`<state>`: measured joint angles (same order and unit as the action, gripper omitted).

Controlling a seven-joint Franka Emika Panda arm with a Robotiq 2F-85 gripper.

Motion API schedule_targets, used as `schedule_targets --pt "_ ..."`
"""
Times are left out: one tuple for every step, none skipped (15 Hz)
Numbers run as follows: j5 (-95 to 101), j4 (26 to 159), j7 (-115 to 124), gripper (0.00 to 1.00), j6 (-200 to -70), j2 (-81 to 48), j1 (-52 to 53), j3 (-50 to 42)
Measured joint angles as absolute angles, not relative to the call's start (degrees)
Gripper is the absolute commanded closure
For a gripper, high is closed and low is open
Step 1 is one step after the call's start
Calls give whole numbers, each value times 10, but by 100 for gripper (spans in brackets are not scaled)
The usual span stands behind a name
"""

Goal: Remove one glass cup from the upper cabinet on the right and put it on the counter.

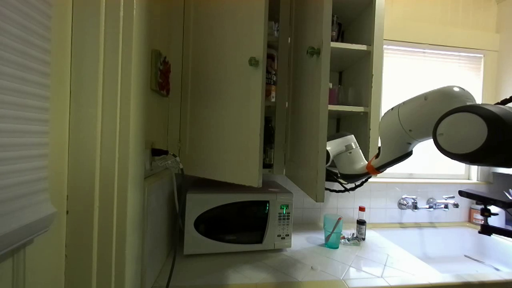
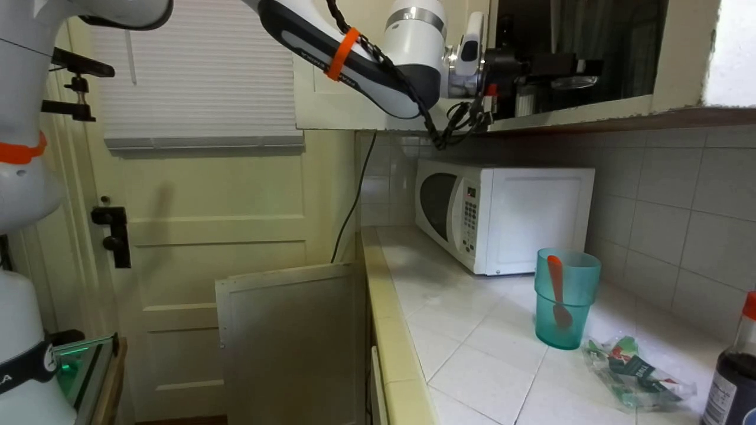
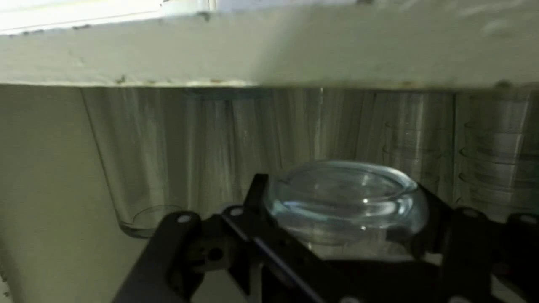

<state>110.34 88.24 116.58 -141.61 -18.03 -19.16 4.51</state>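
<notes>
In the wrist view a clear glass cup (image 3: 345,227) sits between the fingers of my gripper (image 3: 343,193), which is shut on it. Its rounded end faces the camera; the rest is hidden by the gripper. Several clear tumblers (image 3: 143,168) stand behind it, under a cream cabinet edge (image 3: 269,50). An exterior view shows my gripper (image 2: 590,66) at the opening of the upper cabinet (image 2: 685,59), the held glass cup (image 2: 574,82) just below the fingers. The counter (image 2: 484,330) lies lower. The cabinet's swung-out door (image 1: 308,100) hides my gripper in an exterior view.
On the counter are a white microwave (image 1: 238,216), a teal cup (image 2: 567,301) holding a red spoon, a plastic packet (image 2: 635,372) and a red-capped bottle (image 1: 361,224). Another cabinet door (image 1: 224,92) hangs ajar above the microwave. A sink (image 1: 436,248) is at the right.
</notes>
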Motion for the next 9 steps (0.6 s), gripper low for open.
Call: schedule_targets --pt "1095 897 1173 49 -1416 -170 -181 32" --pt "1089 913 1180 49 -1415 -159 -171 21" --pt "1086 929 1187 49 -1414 -147 -164 12" --pt "1085 946 1193 49 -1411 -135 -156 3" --pt "1085 964 1200 49 -1405 -122 -149 -4" --pt "1085 981 1205 49 -1395 -109 -143 -10" --pt "1085 998 1209 49 -1385 -97 -137 -14" --pt "1085 1015 1213 49 -1374 -84 -131 -17" --pt "1085 1032 1216 49 -1363 -71 -126 -20"
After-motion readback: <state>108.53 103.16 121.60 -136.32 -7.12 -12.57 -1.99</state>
